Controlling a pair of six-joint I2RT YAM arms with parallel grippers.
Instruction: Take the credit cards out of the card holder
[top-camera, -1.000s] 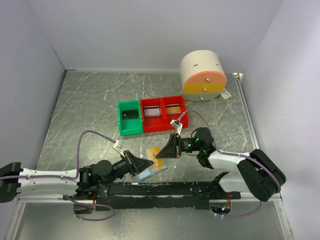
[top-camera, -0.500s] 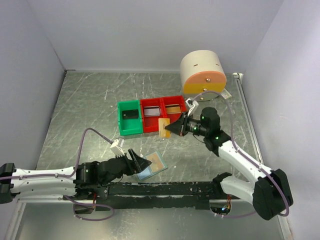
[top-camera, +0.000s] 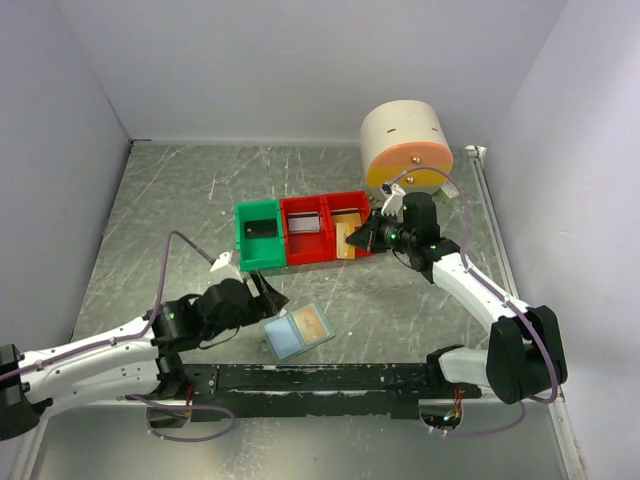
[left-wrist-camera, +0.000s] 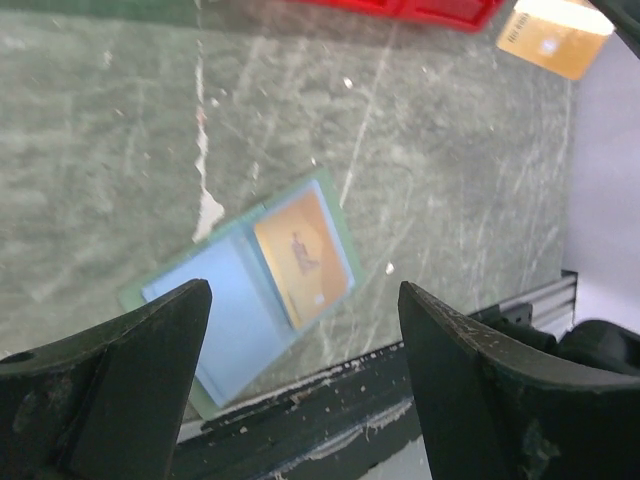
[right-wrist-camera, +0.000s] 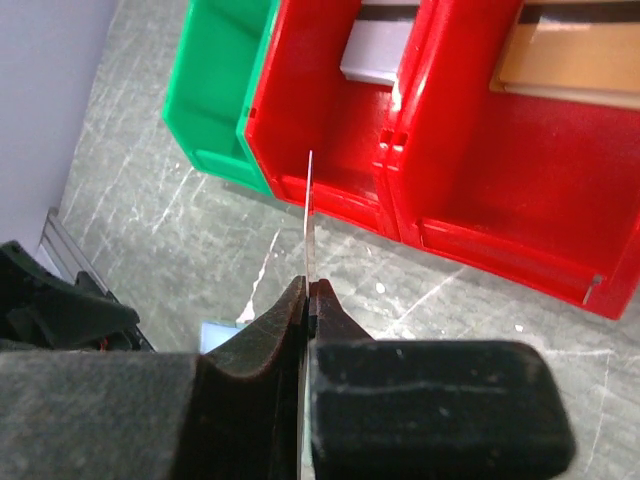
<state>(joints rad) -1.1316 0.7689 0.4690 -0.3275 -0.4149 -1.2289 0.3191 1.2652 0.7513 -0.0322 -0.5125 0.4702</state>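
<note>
The pale blue card holder (top-camera: 283, 341) (left-wrist-camera: 216, 312) lies spread open and flat on the table near the front rail. One orange credit card (top-camera: 310, 323) (left-wrist-camera: 303, 258) sits in its right pocket. My left gripper (top-camera: 270, 299) (left-wrist-camera: 302, 290) hovers just left of the holder, open, with nothing between its fingers. My right gripper (top-camera: 360, 240) (right-wrist-camera: 309, 291) is shut on a second gold-tan credit card (top-camera: 345, 243) (left-wrist-camera: 553, 38) (right-wrist-camera: 311, 215), seen edge-on in the right wrist view. It holds that card at the front of the right red bin (top-camera: 362, 205) (right-wrist-camera: 520, 170).
A green bin (top-camera: 260, 235) (right-wrist-camera: 215, 100) and a middle red bin (top-camera: 307, 228) (right-wrist-camera: 335, 130) stand beside the right red bin, each with a card inside. A round cream drawer unit (top-camera: 405, 148) stands at the back right. A black rail (top-camera: 330, 378) runs along the near edge.
My left gripper has opened, let go of the holder and drawn back left. My right gripper has carried the pulled-out card from the holder up to the right red bin.
</note>
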